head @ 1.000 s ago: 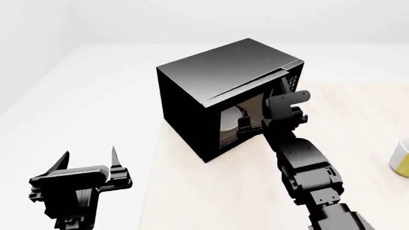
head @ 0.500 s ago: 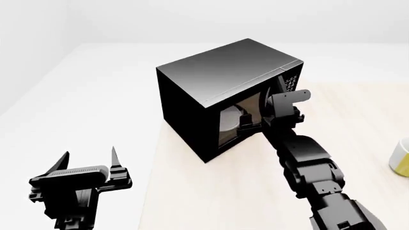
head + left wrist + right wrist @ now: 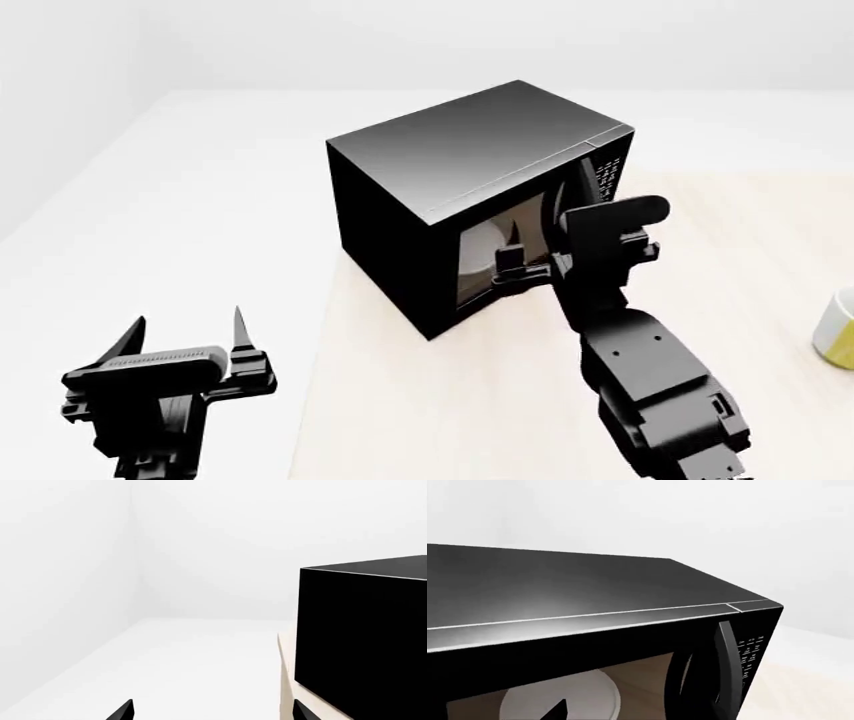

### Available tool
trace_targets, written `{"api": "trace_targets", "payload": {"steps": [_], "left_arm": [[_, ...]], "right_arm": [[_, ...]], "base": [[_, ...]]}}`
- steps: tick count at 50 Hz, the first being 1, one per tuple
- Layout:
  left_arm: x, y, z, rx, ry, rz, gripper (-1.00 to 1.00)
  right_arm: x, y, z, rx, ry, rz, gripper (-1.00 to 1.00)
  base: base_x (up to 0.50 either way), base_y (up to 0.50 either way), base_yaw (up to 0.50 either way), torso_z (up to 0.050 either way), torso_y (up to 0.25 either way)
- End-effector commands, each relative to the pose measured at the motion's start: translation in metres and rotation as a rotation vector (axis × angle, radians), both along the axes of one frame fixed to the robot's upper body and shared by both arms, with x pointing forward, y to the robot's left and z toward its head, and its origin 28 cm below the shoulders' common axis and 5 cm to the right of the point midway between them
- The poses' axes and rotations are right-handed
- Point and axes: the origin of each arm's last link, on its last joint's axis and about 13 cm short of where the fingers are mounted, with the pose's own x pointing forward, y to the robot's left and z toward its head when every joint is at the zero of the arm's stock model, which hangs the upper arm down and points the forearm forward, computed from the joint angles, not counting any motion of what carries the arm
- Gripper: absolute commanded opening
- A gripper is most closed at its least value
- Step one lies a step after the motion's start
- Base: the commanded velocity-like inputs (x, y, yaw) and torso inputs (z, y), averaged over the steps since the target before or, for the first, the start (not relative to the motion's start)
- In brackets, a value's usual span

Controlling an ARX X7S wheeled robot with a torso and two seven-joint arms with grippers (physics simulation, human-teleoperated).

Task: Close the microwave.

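I have the right hand (image 3: pixel 534 262) pressed flat against the door of the microwave (image 3: pixel 454 175), which sits on the bench (image 3: pixel 454 400), door nearly flush; whether its fingers are spread I cannot tell. My left hand (image 3: pixel 187 335) hangs released, off to the side, unneeded.

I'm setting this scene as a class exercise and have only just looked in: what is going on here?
A two-armed robot is closing a large black boxy microwave that stands on a pale wooden table. The right gripper is against the windowed door, which looks nearly or fully closed; a white round plate shows through the glass. The left gripper hangs open, apart from the microwave, holding nothing. A yellow and white mug stands at the table's right edge.
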Motion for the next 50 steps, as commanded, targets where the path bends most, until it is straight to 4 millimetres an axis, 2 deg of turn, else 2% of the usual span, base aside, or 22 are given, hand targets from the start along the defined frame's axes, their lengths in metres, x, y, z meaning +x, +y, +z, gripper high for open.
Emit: {"api": "trace_targets", "payload": {"steps": [1,20,34,50], "left_arm": [[0.000,0.000,0.000,0.000,0.000,-0.003,1.00],[0.000,0.000,0.001,-0.004,-0.004,-0.002,1.00],[-0.001,0.000,0.002,-0.003,-0.007,-0.003,1.00],[-0.003,0.000,0.003,-0.004,-0.013,-0.006,1.00]], "right_arm": [[-0.035,0.005,0.002,-0.004,-0.065,-0.015,1.00],[-0.088,0.014,-0.005,0.073,-0.140,0.027,1.00],[-0.126,0.011,-0.014,0.145,-0.197,0.006,1.00],[-0.146,0.011,-0.016,0.142,-0.308,0.005,1.00]], "base": [[0.00,0.00,0.00,0.000,0.000],[0.00,0.00,0.00,0.000,0.000],[0.00,0.00,0.00,0.000,0.000],[0.00,0.00,0.00,0.000,0.000]]}}
